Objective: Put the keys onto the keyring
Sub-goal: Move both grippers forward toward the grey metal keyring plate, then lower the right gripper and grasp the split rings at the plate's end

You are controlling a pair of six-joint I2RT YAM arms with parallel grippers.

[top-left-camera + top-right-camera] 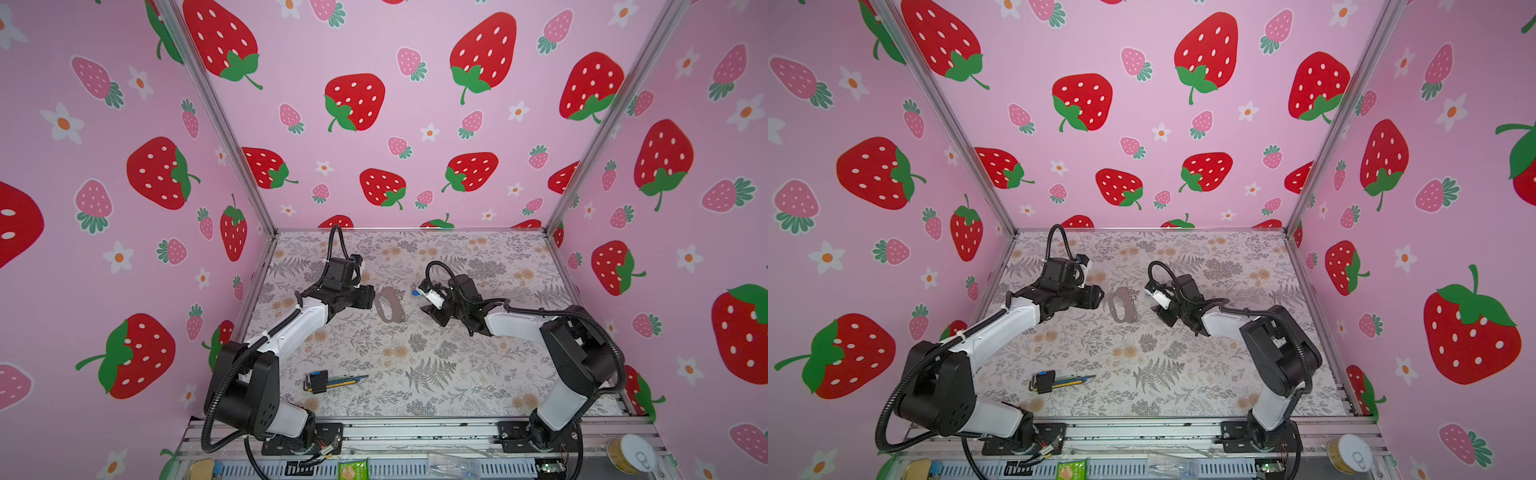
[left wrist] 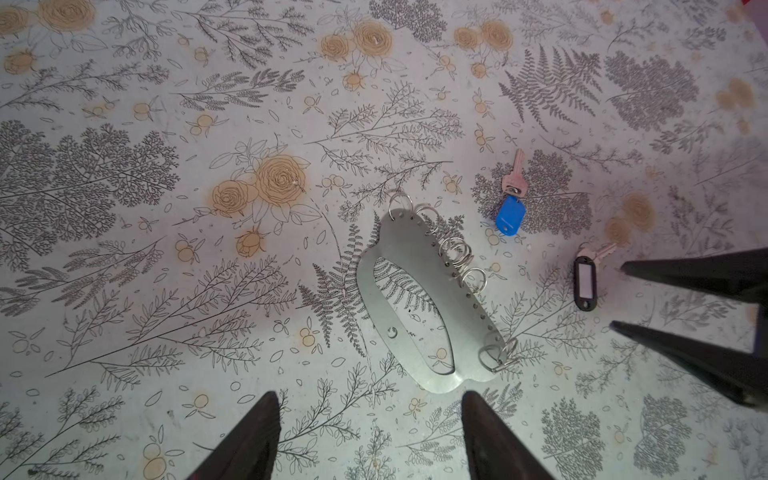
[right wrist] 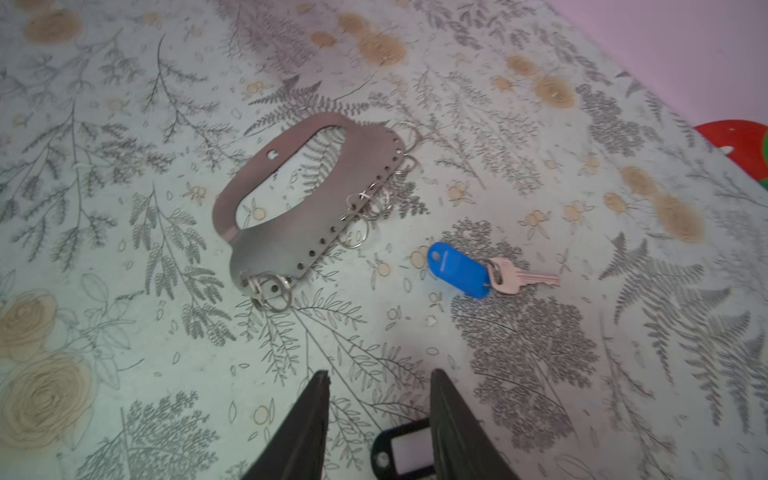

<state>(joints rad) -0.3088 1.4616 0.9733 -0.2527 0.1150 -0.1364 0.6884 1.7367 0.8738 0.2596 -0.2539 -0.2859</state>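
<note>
Keys are both off the keyring, loose on the floral table (image 1: 415,374). From the left of a top view: the left gripper (image 1: 368,297), fingers spread and empty, sits just beside the keyring (image 1: 390,305), which lies flat at mid-frame (its split rings line the right-hand edge). Right of it lies the blue-tagged key (image 2: 510,208), then the black-tagged key (image 2: 585,282). The right gripper (image 3: 378,372) hangs over that tag with its jaws apart, pinching nothing. The risk, as I judge it: closing on the flat tag could skid it away, or the left fingers could shove the thin holder instead of pinning it.
</note>
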